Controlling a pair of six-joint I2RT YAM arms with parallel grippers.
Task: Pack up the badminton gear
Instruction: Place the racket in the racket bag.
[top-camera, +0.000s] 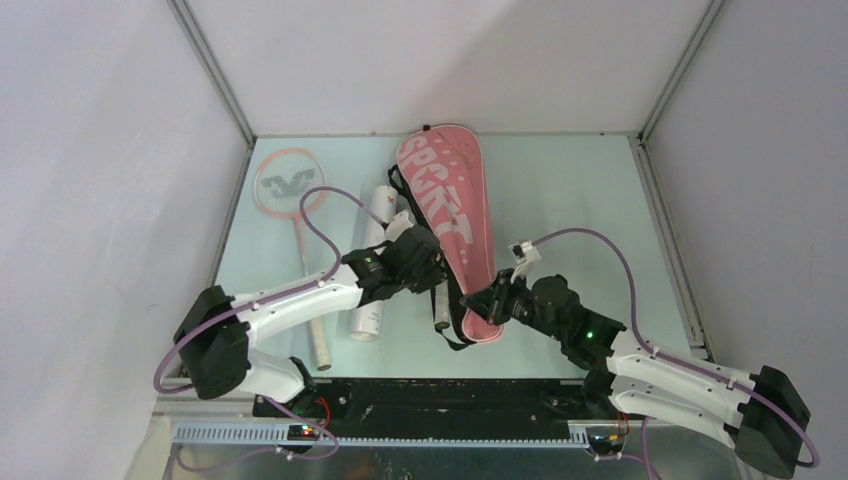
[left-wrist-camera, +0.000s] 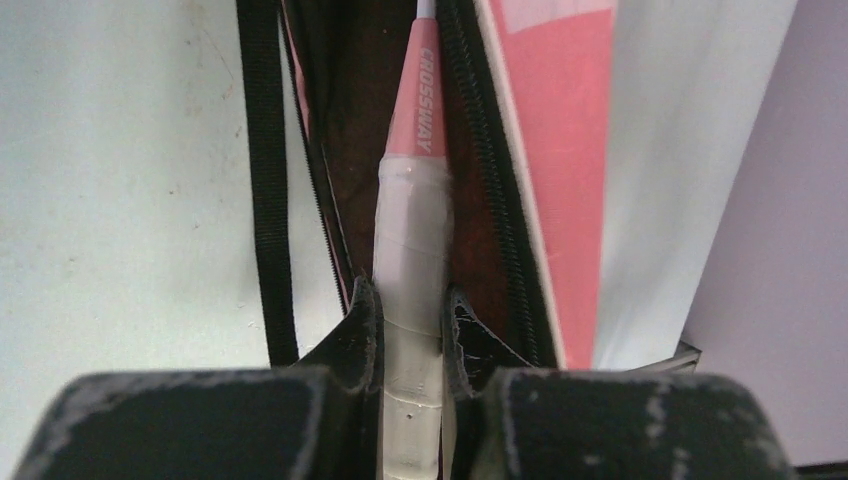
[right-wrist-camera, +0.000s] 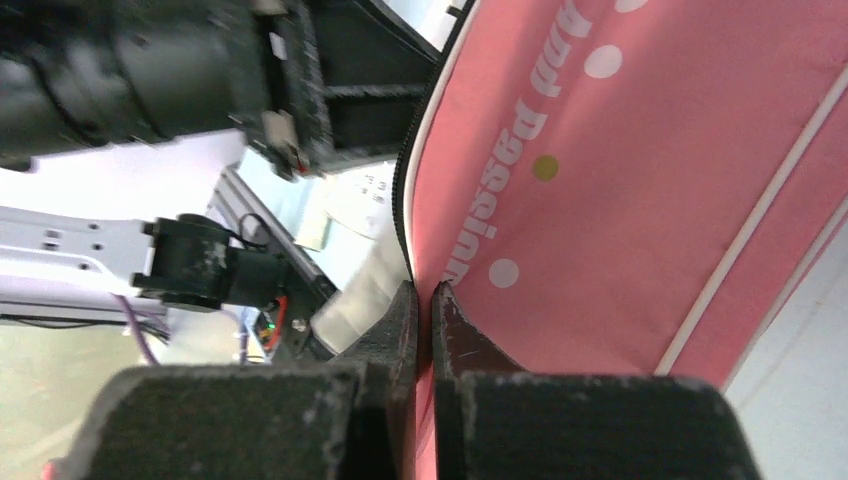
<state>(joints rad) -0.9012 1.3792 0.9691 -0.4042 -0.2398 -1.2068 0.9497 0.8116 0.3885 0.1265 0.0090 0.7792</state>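
Observation:
The pink "SPORT" racket bag (top-camera: 450, 215) lies mid-table, its zip side open. My left gripper (top-camera: 436, 272) is shut on the white handle (left-wrist-camera: 412, 250) of a pink racket whose "CROSSWAY" cone (left-wrist-camera: 418, 100) points into the bag's dark opening (left-wrist-camera: 345, 120). In the left wrist view the gripper (left-wrist-camera: 410, 292) has a jaw on each side of the handle. My right gripper (top-camera: 487, 303) is shut on the bag's near edge, shown pinched in the right wrist view (right-wrist-camera: 424, 290). The second racket (top-camera: 290, 185) and the long white tube (top-camera: 372, 270) lie to the left. No shuttlecocks are in view.
The bag's black strap (left-wrist-camera: 265, 180) lies on the table left of the opening. The enclosure walls stand close on the left (top-camera: 120, 200) and right (top-camera: 760, 200). The left arm (right-wrist-camera: 150, 70) hangs just beside the right gripper.

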